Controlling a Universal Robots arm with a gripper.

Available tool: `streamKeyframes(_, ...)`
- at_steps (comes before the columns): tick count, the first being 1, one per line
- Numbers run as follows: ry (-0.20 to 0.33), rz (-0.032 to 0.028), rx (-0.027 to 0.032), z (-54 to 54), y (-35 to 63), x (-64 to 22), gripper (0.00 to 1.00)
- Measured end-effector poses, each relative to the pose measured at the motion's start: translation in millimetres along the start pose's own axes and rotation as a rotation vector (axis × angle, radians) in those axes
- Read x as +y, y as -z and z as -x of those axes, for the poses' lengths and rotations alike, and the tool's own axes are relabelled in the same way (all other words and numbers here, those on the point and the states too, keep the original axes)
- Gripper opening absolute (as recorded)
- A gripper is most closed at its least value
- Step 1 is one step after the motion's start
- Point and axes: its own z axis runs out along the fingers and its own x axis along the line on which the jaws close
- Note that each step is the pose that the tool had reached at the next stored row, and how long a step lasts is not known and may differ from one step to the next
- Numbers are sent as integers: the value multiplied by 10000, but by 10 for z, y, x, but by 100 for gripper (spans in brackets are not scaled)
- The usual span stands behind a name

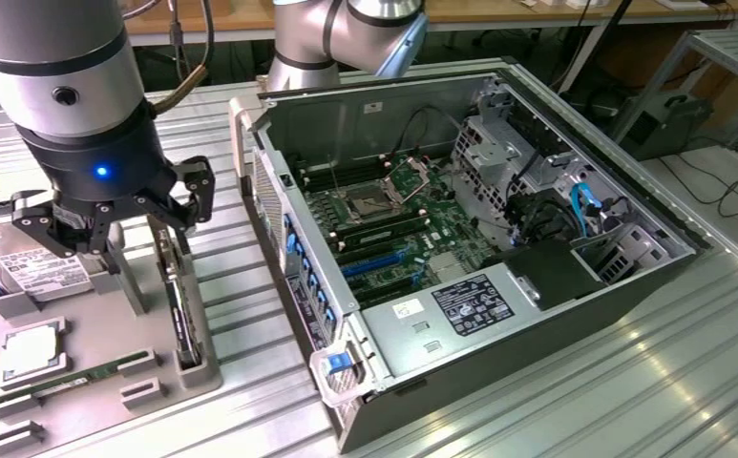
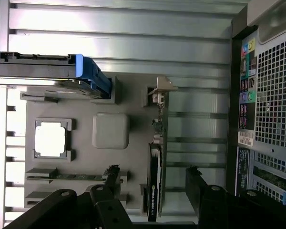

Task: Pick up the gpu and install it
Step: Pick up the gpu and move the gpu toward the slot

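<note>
The gripper (image 1: 142,253) hangs with its jaws spread wide and nothing between them. In the wrist view its two dark fingers (image 2: 109,191) stand one on each side of the gpu (image 2: 155,167), apart from it as far as I can judge.

The gpu (image 1: 184,324) stands on its long edge in a slot of the grey tray (image 1: 101,320), along the tray edge nearest the computer case (image 1: 343,114). Its silver bracket (image 2: 159,90) is at the end away from the fingers. On the same tray, farther from the case, lie a hard drive (image 1: 37,272), a processor (image 1: 31,348) and a memory stick (image 1: 75,377).

The case lies open on the ribbed metal worktop (image 1: 535,401), just beside the tray, with its circuit board (image 1: 394,229) and blue card slots (image 1: 369,262) exposed. No card sits in them.

By my reading the task has barely begun. The gripper is lined up over the gpu, but the card is not yet grasped or lifted, and the whole install is left to do.
</note>
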Motion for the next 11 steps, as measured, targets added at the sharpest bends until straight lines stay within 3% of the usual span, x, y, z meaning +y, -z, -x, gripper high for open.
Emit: streamKeyframes(11,1,-1,1,-3,-141,-10,66)
